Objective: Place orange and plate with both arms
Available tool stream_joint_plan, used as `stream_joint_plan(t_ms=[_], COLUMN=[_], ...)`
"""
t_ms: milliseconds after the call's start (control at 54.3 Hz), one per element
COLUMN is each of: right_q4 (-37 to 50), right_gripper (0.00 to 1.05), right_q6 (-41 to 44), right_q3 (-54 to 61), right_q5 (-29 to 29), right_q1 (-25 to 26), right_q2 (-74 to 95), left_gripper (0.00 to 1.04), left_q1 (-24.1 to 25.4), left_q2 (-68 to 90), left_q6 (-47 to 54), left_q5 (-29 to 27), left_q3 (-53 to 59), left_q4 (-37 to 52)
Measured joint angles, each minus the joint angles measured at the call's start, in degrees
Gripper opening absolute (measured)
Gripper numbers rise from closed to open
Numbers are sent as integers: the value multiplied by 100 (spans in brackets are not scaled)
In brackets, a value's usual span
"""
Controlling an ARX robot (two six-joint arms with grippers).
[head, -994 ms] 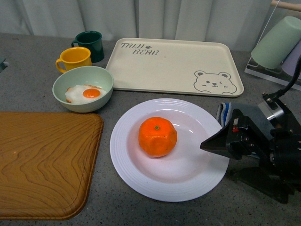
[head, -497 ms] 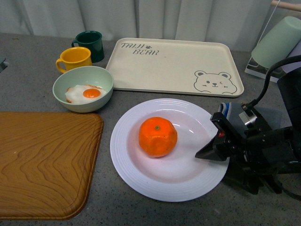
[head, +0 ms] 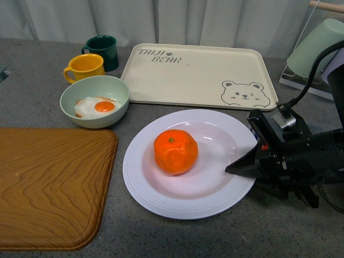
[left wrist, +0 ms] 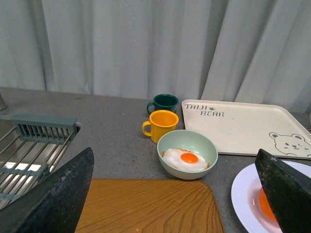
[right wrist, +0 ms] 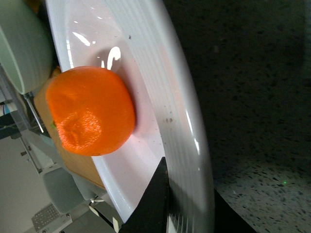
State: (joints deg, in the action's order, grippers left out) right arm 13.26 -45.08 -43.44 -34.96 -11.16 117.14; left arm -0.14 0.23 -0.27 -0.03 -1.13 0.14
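The orange [head: 176, 152] sits in the middle of the white plate [head: 161, 201] on the grey counter. My right gripper [head: 239, 167] is shut on the plate's right rim, one black finger lying over the rim. The right wrist view shows that rim [right wrist: 165, 73] pinched at my right gripper [right wrist: 187, 208], with the orange [right wrist: 90, 111] just beyond. My left gripper [left wrist: 175, 153] is open and holds nothing, well above the counter. In its view the plate's edge [left wrist: 245, 194] and a sliver of the orange [left wrist: 266, 204] show behind one finger. The left arm is outside the front view.
A wooden tray [head: 51, 185] lies left of the plate. Behind it stand a pale green bowl with a fried egg [head: 94, 100], a yellow mug [head: 85, 66] and a dark green mug [head: 103, 51]. A cream bear-print tray [head: 199, 75] is at the back, a cup rack [head: 317, 48] far right.
My right gripper has moved in and shut on the plate's right rim. The plate and orange have shifted slightly left and away from me.
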Motion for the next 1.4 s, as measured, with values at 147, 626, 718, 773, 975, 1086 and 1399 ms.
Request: stream_joint_plan(t_ms=[147, 626, 718, 773, 975, 1086, 1399], right_q4=[334, 2496, 2437, 2374, 1814, 1309, -37], right_gripper=[4, 4, 4, 4, 4, 4, 4], right_q6=[-94, -979, -1078, -1113, -1375, -1484, -1530], right_q3=[151, 520, 271, 55, -1432, -2461, -4754], right_q5=[-37, -531, -538, -544, -474, -413, -162], right_q1=[22, 219, 240, 251, 299, 295, 210], right_q2=[-39, -393, -293, -190, 682, 1257, 2485], left_gripper=[98, 98, 98, 98, 98, 98, 98], left_q1=[0, 0, 0, 0, 0, 0, 0], left_q2=[0, 0, 0, 0, 0, 0, 0], left_q6=[0, 0, 0, 0, 0, 0, 0], left_q5=[0, 0, -2, 0, 0, 0, 0], left_q3=[0, 0, 0, 0, 0, 0, 0], left_q4=[0, 0, 0, 0, 0, 0, 0])
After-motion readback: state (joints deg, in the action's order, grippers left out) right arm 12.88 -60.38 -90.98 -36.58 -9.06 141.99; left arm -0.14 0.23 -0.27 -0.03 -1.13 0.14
